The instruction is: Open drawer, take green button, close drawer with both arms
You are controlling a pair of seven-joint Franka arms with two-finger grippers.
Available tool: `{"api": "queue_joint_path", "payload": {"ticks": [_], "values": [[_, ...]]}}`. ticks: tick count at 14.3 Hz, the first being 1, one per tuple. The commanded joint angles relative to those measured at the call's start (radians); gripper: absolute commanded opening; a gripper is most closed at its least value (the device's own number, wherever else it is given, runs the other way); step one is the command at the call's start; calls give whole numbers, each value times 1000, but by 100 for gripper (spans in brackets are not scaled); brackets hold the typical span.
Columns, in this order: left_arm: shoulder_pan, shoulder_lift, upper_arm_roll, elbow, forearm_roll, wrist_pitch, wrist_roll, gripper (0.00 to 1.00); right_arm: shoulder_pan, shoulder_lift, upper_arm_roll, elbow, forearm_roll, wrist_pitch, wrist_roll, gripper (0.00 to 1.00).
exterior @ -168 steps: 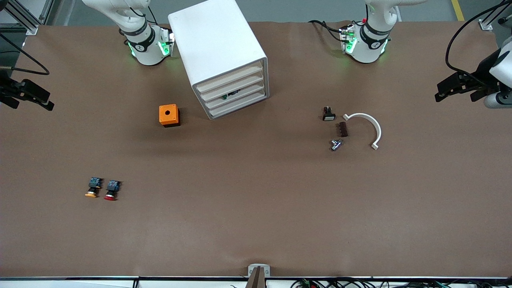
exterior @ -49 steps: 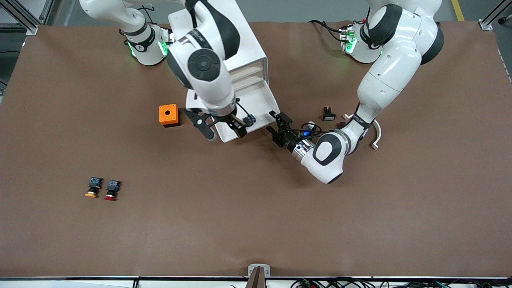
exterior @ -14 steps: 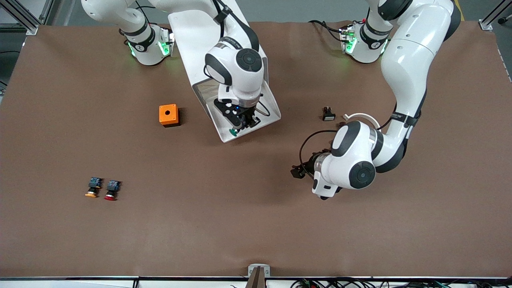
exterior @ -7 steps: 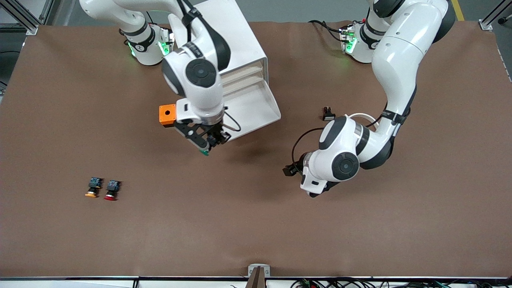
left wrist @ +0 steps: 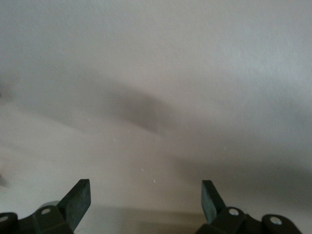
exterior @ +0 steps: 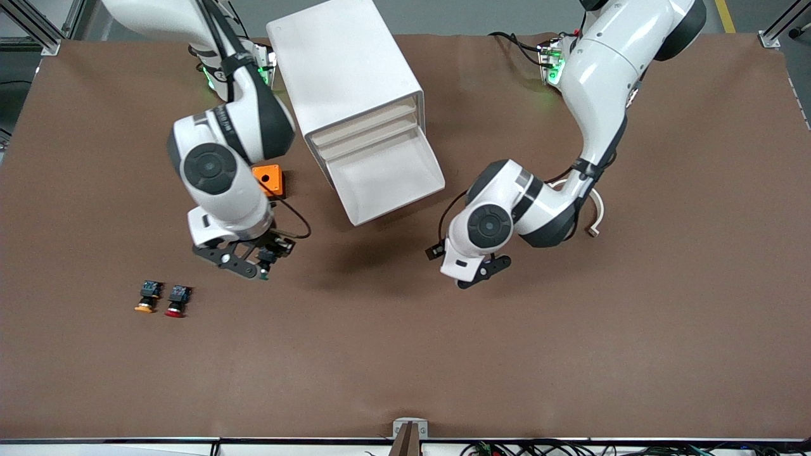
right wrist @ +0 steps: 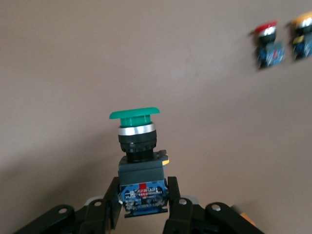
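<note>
The drawer (exterior: 388,177), the lowest of the white cabinet (exterior: 345,63), stands pulled out and its tray shows nothing inside. My right gripper (exterior: 261,268) is shut on the green button (exterior: 263,275) and holds it above the table, between the orange box and the two loose buttons. In the right wrist view the fingers (right wrist: 174,196) clamp the button's black-and-blue body (right wrist: 141,187), green cap pointing away. My left gripper (exterior: 459,266) is open and empty above bare table, near the drawer's front corner. The left wrist view (left wrist: 145,195) shows only table between its fingertips.
A yellow-capped button (exterior: 146,296) and a red-capped button (exterior: 177,301) lie side by side toward the right arm's end, and both show in the right wrist view (right wrist: 267,41). An orange box (exterior: 269,181) sits beside the cabinet. A white curved piece (exterior: 595,212) lies under the left arm.
My right gripper lifted the green button out of the drawer and carried it toward the yellow and red buttons. My left arm swung closer to the drawer's front.
</note>
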Motion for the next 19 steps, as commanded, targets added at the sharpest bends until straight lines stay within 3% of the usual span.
{"api": "queue_joint_path", "payload": {"ticks": [1,8,14,19], "values": [[-35,-39,5,-47,26,18,-38,100,-84,4,20,-13,-10,29,-137,0],[-148,-38,8,-96,58,70,-85,100,-259,111,22,-77,-10,255,-395,0],[-211,-31,5,-103,58,135,-130,100,-323,206,27,-82,-2,371,-469,0],[-233,-28,-5,-130,43,136,-174,100,-349,260,28,-166,131,540,-610,0]]}}
